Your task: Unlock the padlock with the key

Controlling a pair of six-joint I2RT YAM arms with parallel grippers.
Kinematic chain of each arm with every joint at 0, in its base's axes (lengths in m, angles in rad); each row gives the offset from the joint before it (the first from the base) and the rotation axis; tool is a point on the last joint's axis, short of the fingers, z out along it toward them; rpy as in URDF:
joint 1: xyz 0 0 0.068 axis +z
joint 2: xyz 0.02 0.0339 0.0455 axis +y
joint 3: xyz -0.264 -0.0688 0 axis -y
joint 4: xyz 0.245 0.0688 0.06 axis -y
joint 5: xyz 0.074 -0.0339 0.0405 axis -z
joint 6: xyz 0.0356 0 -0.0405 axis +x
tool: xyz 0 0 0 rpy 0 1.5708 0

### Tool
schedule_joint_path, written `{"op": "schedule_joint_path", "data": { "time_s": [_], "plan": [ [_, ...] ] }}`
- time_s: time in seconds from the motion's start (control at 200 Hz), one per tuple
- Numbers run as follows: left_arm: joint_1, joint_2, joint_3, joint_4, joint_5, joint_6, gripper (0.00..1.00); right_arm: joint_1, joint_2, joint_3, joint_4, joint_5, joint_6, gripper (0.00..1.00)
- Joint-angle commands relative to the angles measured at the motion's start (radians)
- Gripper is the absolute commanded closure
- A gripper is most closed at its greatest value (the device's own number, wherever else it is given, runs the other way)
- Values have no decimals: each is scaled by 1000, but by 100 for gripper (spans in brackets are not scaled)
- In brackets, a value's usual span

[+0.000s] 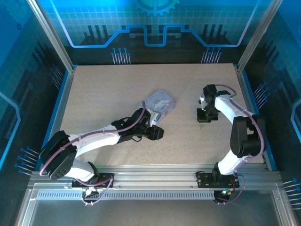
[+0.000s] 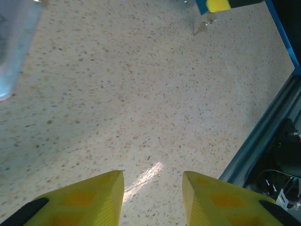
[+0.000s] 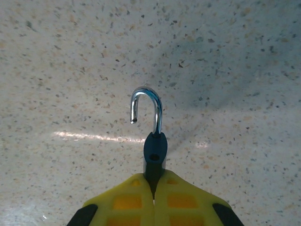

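Chrome shackle [image 3: 158,117] points straight ahead from the padlock [image 3: 154,150] pinched in the closed right gripper [image 3: 154,181] (left gripper [image 2: 152,178] gapes empty, well apart).

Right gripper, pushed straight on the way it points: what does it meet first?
The tabletop, most likely. The right gripper is shut on the padlock, whose open shackle sticks out ahead, so the shackle would touch the bare surface first. Depth is unclear.
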Motion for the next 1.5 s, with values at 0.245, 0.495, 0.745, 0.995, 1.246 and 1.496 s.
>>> {"op": "schedule_joint_path", "data": {
  "time_s": [0.245, 0.495, 0.745, 0.995, 1.246, 1.496],
  "plan": [
    [-27, 27, 41, 9, -31, -19, 62, 0, 60, 68, 35, 13, 14, 77],
    [-27, 10, 53, -30, -58, 10, 61, -1, 47, 72, 28, 8, 28, 65],
    [-12, -37, 91, -126, -116, 93, 54, 0, -96, 70, 24, -4, 51, 60],
    [156, -144, 155, -305, -174, 226, 41, 0, -423, -30, 150, 35, 76, 35],
    [406, -287, 135, -348, -288, 455, 1, -7, -680, -250, 488, 118, 44, 0],
    [683, -362, -41, -192, -368, 431, 1, -5, -659, -510, 858, 156, -5, 0]
  ]
}}
